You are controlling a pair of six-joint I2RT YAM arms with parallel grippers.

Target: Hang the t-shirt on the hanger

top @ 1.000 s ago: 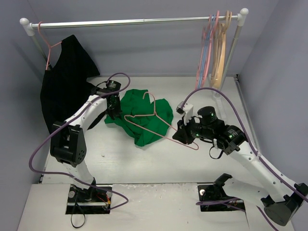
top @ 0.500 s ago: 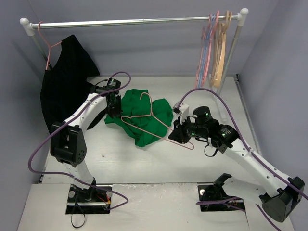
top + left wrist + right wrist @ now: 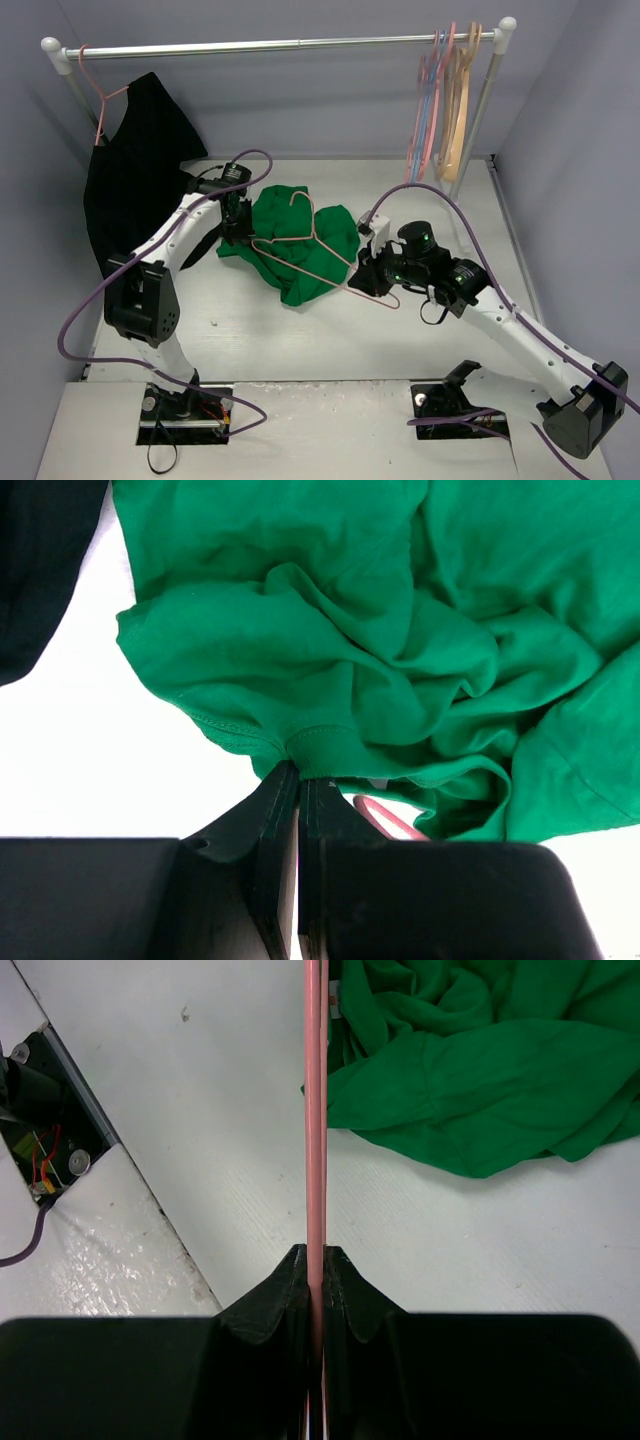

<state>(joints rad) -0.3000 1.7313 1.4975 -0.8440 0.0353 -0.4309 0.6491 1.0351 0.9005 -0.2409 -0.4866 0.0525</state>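
Note:
The green t-shirt (image 3: 300, 240) lies crumpled on the table at the centre. The pink hanger (image 3: 312, 248) lies across it, hook towards the back. My left gripper (image 3: 237, 228) is at the shirt's left edge and is shut on a fold of its hem (image 3: 315, 742). My right gripper (image 3: 372, 280) is at the hanger's right end and is shut on its pink wire (image 3: 315, 1110), which runs straight up the right wrist view. The t-shirt also shows there at upper right (image 3: 480, 1070).
A black garment (image 3: 135, 180) hangs on a pink hanger at the left end of the rail (image 3: 280, 45). Several tan, blue and pink hangers (image 3: 448, 100) hang at the rail's right end. Walls close both sides.
My right gripper has moved left with the hanger's end, sliding the hanger further over the shirt. The left gripper has stayed on the shirt's edge.

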